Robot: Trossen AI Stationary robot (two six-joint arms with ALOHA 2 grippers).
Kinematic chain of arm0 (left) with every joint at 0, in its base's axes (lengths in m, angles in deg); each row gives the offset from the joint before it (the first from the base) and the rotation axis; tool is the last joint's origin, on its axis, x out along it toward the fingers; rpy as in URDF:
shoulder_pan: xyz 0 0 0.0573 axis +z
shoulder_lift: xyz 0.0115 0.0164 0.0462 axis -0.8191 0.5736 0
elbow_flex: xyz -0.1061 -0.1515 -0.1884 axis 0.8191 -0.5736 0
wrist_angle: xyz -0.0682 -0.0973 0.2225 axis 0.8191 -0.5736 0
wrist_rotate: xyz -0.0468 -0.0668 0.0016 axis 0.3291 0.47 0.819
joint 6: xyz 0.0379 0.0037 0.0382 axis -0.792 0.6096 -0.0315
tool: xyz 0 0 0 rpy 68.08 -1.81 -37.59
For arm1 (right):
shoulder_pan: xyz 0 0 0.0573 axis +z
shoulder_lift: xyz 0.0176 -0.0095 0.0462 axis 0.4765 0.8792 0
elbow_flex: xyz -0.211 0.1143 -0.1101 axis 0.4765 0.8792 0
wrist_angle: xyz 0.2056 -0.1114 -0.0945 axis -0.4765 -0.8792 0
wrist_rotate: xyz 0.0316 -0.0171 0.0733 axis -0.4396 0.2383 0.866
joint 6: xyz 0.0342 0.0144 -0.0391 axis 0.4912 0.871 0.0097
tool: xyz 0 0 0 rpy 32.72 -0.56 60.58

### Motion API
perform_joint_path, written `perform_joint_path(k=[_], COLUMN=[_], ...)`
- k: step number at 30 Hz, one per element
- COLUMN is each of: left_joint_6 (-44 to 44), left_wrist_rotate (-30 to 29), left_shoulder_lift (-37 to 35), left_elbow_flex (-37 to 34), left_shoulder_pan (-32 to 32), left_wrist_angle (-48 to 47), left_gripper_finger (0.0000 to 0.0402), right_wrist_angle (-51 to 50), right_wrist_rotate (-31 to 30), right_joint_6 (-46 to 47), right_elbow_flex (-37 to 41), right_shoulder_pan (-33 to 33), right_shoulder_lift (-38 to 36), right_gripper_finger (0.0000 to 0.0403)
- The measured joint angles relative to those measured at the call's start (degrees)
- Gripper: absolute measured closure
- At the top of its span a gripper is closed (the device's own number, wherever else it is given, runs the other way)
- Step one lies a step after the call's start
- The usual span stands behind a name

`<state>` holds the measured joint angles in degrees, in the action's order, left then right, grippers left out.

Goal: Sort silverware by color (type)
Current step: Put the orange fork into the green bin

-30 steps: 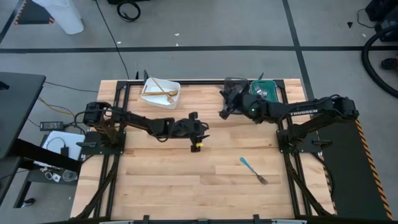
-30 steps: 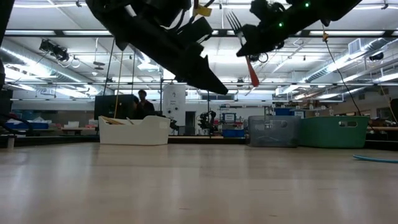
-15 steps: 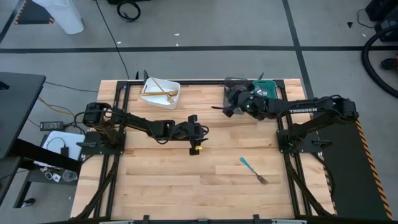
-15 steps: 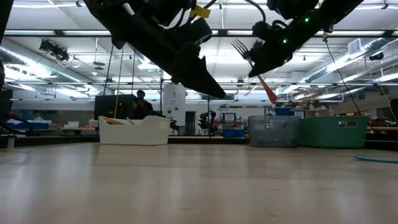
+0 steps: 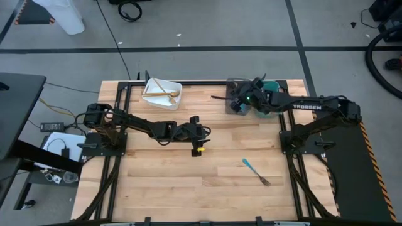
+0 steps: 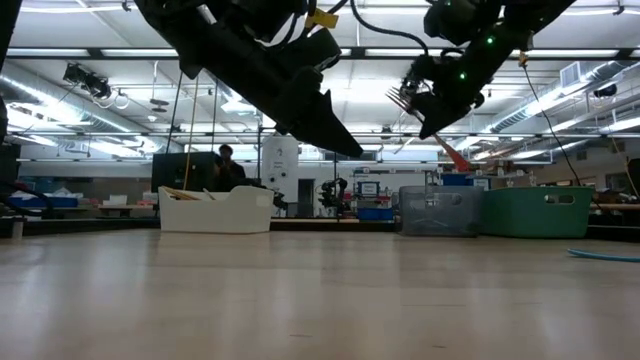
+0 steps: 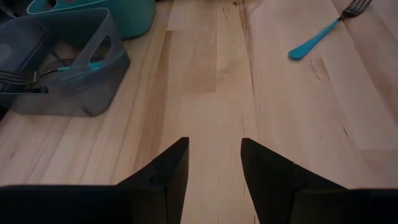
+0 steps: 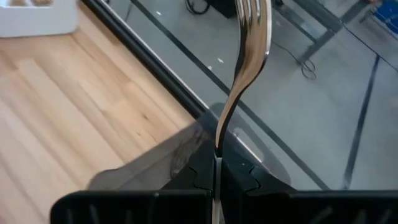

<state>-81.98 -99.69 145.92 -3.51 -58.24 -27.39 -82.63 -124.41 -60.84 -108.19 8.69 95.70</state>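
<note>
My right gripper [image 5: 240,100] is shut on an orange-handled fork [image 6: 430,120] above the grey bin [image 5: 235,94] at the far edge. Its metal tines [image 8: 252,25] point toward the table's left and its orange handle [image 6: 455,155] slants down toward the bin. A blue-handled fork [image 5: 255,171] lies flat on the table near the right front. Gold utensils [image 5: 164,92] lie in the white bin [image 5: 151,94]. My left gripper [image 5: 204,130] hangs open over the table's middle, with nothing between its fingers [image 7: 168,171]. My right gripper pinches the fork's slim metal neck [image 8: 219,146] between its two fingers, just below the tines. The fingers slant down from the table's right. The fork is lifted clear and tilted, tines up and toward the left, orange handle low behind the fingers.
A teal bin [image 5: 269,89] stands right of the grey bin, both at the far edge. In the left wrist view the grey bin [image 7: 62,62] and blue fork [image 7: 323,31] lie ahead of bare wood. A person [image 6: 228,165] stands in the room beyond.
My right gripper has moved toward the far edge and a little right, to above the grey bin, still shut on the fork. The fork has tipped from nearly upright to a slant, its orange handle swinging down toward the bin.
</note>
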Motion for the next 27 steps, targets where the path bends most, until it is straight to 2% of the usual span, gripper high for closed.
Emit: perform_joint_path(k=[27], left_joint_6=[0.0], left_wrist_rotate=[0.0], left_shoulder_lift=[0.0], left_elbow_flex=[0.0], left_shoulder_pan=[0.0], left_wrist_angle=[-0.1], left_gripper_finger=[0.0249], right_wrist_angle=[-17.5], right_wrist_rotate=[0.8], right_joint_6=[3.1], right_elbow_flex=[-0.1], right_shoulder_pan=[-12.4], right_shoulder_lift=[0.0], right_gripper_finger=[0.0387])
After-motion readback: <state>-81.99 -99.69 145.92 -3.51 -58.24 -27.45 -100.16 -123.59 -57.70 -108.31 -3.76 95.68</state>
